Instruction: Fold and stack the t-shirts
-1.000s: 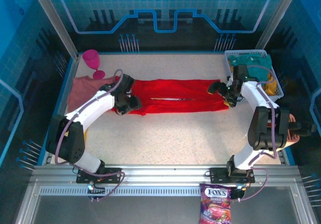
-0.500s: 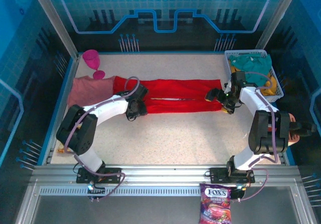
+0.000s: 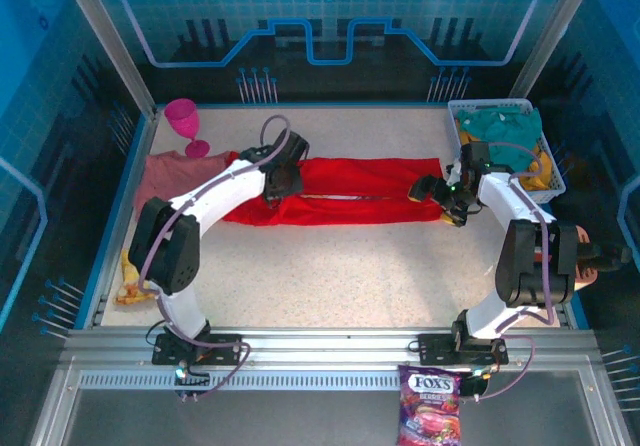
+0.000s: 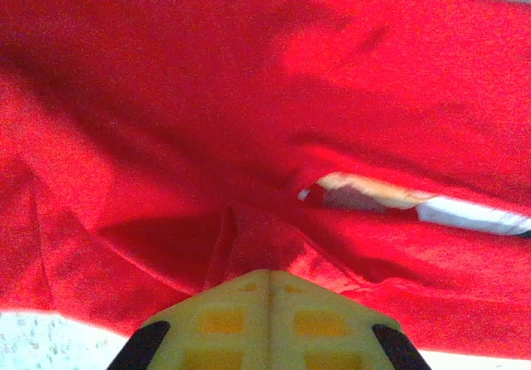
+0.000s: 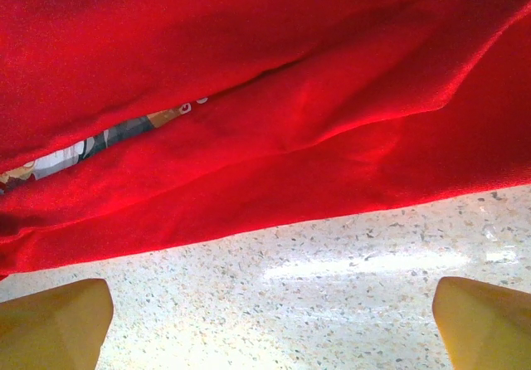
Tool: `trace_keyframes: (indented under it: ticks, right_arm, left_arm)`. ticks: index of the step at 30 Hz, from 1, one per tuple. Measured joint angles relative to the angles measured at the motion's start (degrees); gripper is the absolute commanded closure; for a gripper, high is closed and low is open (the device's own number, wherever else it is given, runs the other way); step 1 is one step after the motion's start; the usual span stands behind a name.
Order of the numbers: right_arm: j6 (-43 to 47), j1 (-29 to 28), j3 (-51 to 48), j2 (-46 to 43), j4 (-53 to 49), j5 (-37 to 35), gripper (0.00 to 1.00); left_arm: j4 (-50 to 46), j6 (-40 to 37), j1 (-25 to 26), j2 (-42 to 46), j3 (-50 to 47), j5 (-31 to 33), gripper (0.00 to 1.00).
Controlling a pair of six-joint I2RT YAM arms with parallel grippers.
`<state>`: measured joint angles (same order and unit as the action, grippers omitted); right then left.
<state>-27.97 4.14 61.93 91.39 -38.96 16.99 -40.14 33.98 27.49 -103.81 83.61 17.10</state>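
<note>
Where speckled tabletop (image 3: 350, 266) meets blue walls (image 3: 40, 116), left pincer (image 4: 267, 275) shut above red t-shirt (image 3: 360, 181), right pincer (image 5: 270, 304) spread beside it.

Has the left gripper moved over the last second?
Yes. The left gripper has gone right, toward the basket, and farther from the table's near edge, along the red shirt.

Lit brightly and evenly from above. Tinted blue behind the red t-shirt (image 3: 340, 191). Shadowed softly inside its folds and under its near hem. Glaring white on the table (image 5: 357, 266) just beside that hem. Blurred and oversaturated up close on its weave.
</note>
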Motion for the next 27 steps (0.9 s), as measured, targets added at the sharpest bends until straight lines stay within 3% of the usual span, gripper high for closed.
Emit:
trace_keyframes:
  ticks: [10,13,16,23,27]
  right_arm:
    - [0.85,0.02,0.11,0.66,-0.15,0.22,0.00]
    - [1.20,0.02,0.11,0.66,-0.57,0.20,0.00]
    - [1.27,0.04,0.09,0.66,-0.57,0.24,0.00]
    - [1.27,0.02,-0.02,1.01,-0.33,1.95,0.00]
    - [1.29,0.02,-0.02,1.09,-0.04,2.43,0.00]
  left_arm:
    - [-10.95,-13.75,-0.55,-13.16,20.68,2.99,1.00]
    - [-12.74,-15.15,-1.03,-13.64,21.44,2.32,0.77]
    - [-10.67,-14.38,-1.22,-9.66,14.03,0.00,0.63]
    - [-1.16,-9.94,-1.14,4.81,-10.25,-9.14,0.61]
    - [5.68,-8.39,-0.42,8.31,-19.39,-10.78,0.63]
